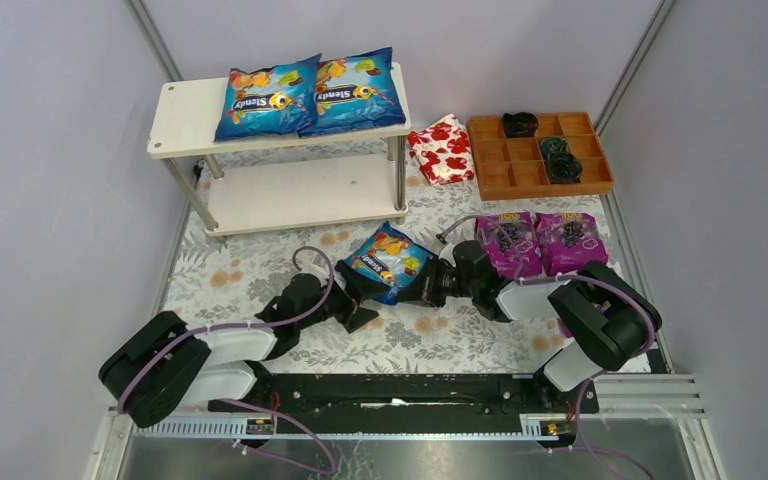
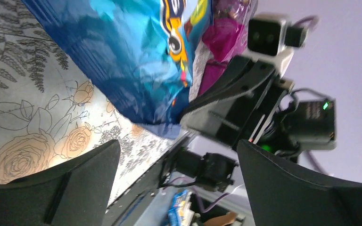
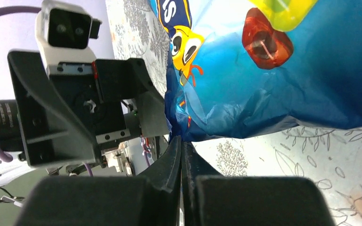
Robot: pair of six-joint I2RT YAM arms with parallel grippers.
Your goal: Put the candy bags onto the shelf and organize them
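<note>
Loose blue bag [image 1: 390,262] lies between both grippers.
The right gripper [image 3: 181,141] clamps its edge; the left gripper [image 1: 360,292], fingers apart, sits just beside it.

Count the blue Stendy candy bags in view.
3. Two blue bags lie side by side on the shelf's top board; the third blue bag sits on the table, its corner pinched by the right tool.

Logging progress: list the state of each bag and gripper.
Left blue bag: lying on shelf top.
Right blue bag: lying on shelf top.
Third blue bag: off shelf, edge pinched by right gripper.
Left gripper: open.
Two purple bags: lying on table.
</note>
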